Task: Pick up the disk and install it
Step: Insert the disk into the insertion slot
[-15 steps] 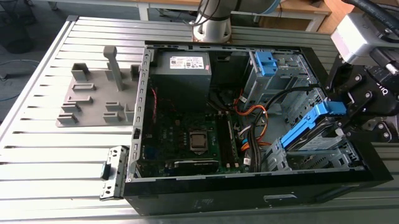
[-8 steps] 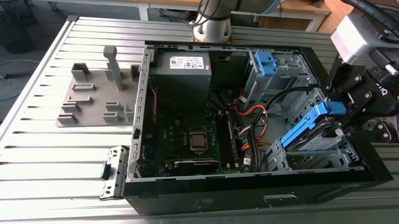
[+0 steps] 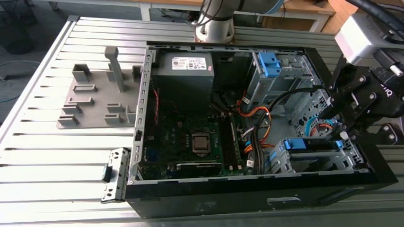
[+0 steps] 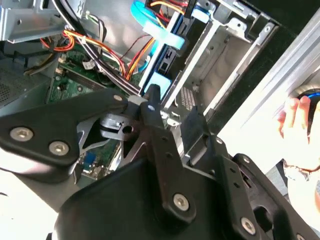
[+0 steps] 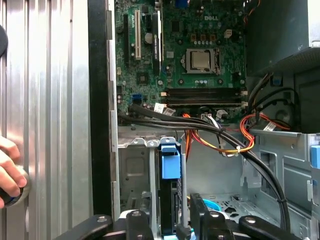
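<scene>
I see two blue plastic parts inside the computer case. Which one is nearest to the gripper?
The blue bracket in the drive cage at the exterior view's lower right, beside the gripper. The blue latch sits farther off, near the power supply.

Disk (image 5: 170, 165) stands in drive cage (image 5: 135, 170) inside computer case (image 3: 252, 196).

black end effector (image 4: 172, 106), silver screws (image 4: 180, 201), pale grey arm column (image 3: 215, 21)
</scene>
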### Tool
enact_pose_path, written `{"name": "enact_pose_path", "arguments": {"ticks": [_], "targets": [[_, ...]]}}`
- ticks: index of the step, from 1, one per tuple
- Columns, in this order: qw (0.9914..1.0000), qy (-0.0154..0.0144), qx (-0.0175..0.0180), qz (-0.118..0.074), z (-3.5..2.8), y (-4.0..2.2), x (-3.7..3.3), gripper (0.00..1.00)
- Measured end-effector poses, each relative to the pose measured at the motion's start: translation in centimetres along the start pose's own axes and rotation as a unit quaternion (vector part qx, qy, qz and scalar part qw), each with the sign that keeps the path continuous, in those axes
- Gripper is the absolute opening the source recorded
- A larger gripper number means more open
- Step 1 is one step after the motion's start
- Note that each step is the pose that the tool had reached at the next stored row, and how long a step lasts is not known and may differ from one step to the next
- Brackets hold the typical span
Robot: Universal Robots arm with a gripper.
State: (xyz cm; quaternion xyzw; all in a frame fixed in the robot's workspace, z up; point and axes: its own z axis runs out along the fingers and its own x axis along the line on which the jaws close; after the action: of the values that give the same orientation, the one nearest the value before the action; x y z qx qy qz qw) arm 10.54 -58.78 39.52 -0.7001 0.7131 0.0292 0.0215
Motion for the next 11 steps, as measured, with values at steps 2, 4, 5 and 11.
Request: {"name": "enact_pose_path", "arguments": {"ticks": [2,4,5,11], "targets": [[1.0,-0.0001,0.0,0.0,0.01,0.0,0.0,0.42],[1.0,0.0,0.0,0.0,0.01,0.0,0.0,0.3],[1.0,-0.0001,0.0,0.0,0.01,0.0,0.0,0.3],[1.0,0.0,0.0,0.0,0.02,0.0,0.0,0.11]]}}
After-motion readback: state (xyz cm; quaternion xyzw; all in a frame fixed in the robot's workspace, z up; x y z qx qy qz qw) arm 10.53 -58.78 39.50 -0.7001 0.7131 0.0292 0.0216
